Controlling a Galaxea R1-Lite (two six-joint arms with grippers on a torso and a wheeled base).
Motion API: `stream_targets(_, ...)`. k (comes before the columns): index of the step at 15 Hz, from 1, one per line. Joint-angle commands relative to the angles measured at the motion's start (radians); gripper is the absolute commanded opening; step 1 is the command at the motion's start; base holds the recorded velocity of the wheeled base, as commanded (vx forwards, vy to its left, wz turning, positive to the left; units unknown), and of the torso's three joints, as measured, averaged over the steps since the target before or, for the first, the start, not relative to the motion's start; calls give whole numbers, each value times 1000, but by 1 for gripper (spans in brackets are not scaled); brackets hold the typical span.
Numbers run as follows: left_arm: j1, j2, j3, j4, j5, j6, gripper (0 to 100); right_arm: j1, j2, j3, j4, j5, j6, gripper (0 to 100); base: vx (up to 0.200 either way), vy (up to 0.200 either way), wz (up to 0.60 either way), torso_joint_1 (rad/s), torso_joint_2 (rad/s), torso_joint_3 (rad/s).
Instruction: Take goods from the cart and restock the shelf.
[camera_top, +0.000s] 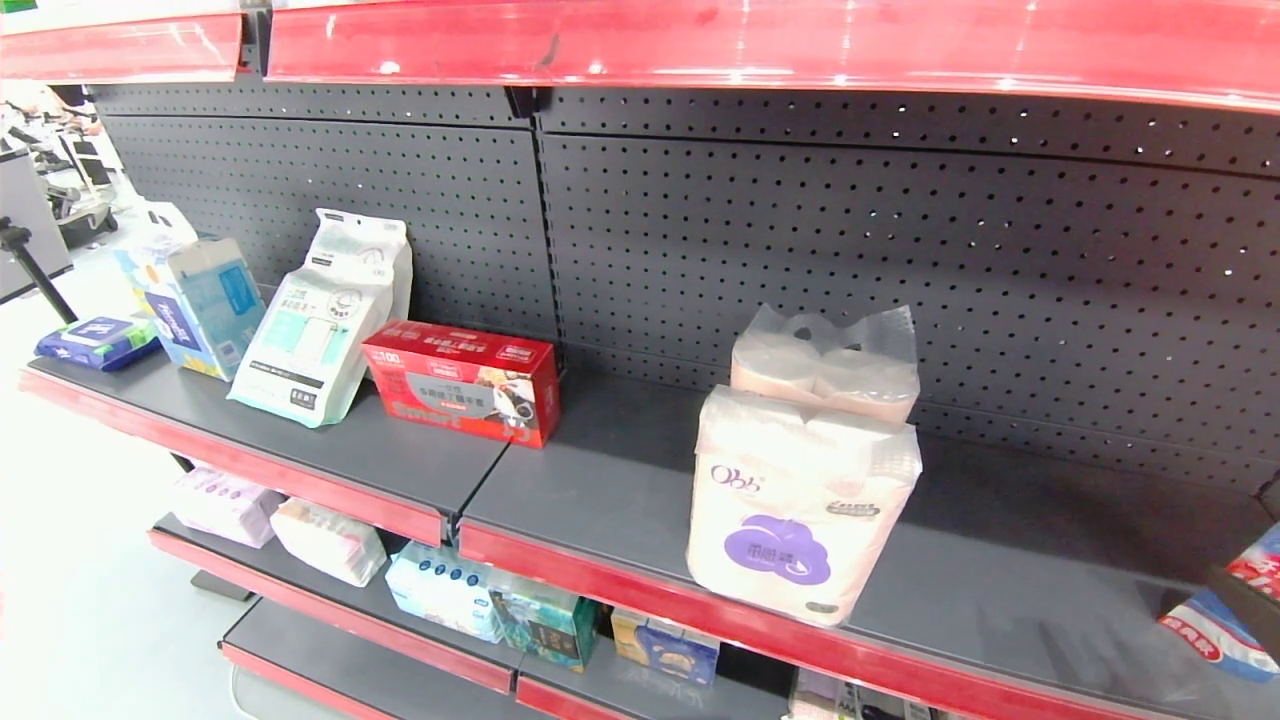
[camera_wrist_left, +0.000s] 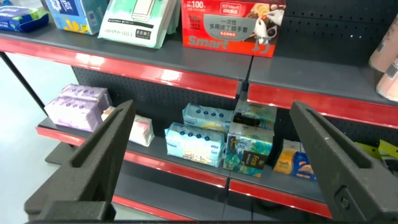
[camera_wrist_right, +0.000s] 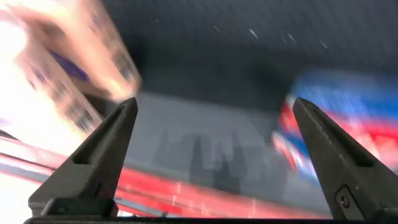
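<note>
- The left gripper (camera_wrist_left: 212, 107) hangs wide open and empty in front of the lower shelf (camera_top: 300, 598). It faces the tissue packs (camera_wrist_left: 194, 144) and a green box (camera_wrist_left: 249, 146), which are some way off. A blind push forward would likely shove those packs back or knock them askew.
- The red box (camera_top: 462, 382) stands on the shelf (camera_top: 600, 480) above that gripper. If the left arm rises from the lower level, it could clip the shelf's red lip or catch the box.
- The roll pack (camera_top: 795, 500) stands upright at the very front of the shelf, its foot over the red lip. A small pack (camera_top: 825, 360) sits just behind it. The roll pack looks most at risk, because a brush from the right arm could tip it off the edge.
- The right gripper (camera_wrist_right: 215, 101) is spread wide and holds nothing. It faces the bare stretch of shelf between the roll pack (camera_wrist_right: 50, 93) and the bag (camera_wrist_right: 336, 124). The pack lies off one finger and the bag off the other, with neither between the fingers.
- The bag (camera_top: 1225, 610) lies at the far right of the shelf, near the front, partly cut off by the picture's edge. A nudge from the gripper beside it could slide it off. If the gripper closes where it is now, it would probably close on nothing.
</note>
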Motion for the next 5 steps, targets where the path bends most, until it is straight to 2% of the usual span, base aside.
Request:
stream_targets(1,0,1,0,0,0,0,100,-11,-176,58,28,-17,5,100,0,0,0,0,0,0)
stream_targets(5,0,1,0,0,0,0,100,13,-181,60,37,-60,-14,100,0,0,0,0,0,0)
